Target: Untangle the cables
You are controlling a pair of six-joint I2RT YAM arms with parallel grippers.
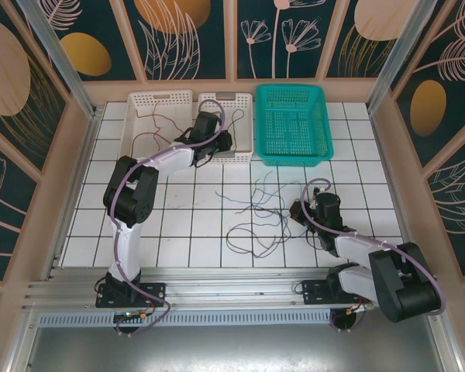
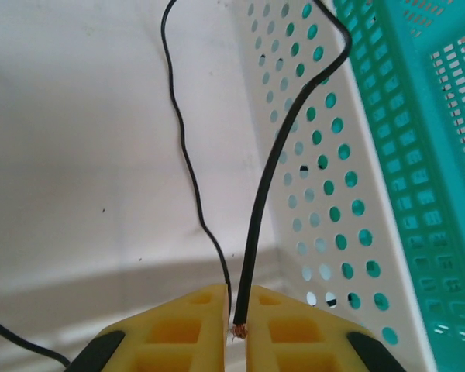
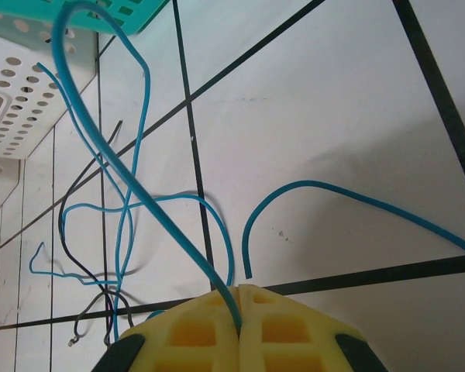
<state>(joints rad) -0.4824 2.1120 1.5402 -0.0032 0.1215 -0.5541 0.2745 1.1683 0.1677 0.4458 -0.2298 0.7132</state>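
A loose tangle of blue and black cables (image 1: 256,221) lies on the white tiles at mid-table. My right gripper (image 1: 301,211) sits low at its right side. In the right wrist view, the right gripper (image 3: 240,293) is shut on a blue cable (image 3: 132,182) that rises up and to the left. My left gripper (image 1: 215,144) hangs over the right-hand white basket (image 1: 244,105). In the left wrist view, the left gripper (image 2: 238,301) has its jaws a crack apart. The stripped end of a black cable (image 2: 267,186) stands in the gap, with a sliver of space beside it. Red cables (image 1: 151,124) lie in the left white basket.
A teal basket (image 1: 291,87) stands at the back right, against the white basket's perforated wall (image 2: 325,201). The two white baskets stand side by side at the back. Wooden walls close in the tiled table on three sides.
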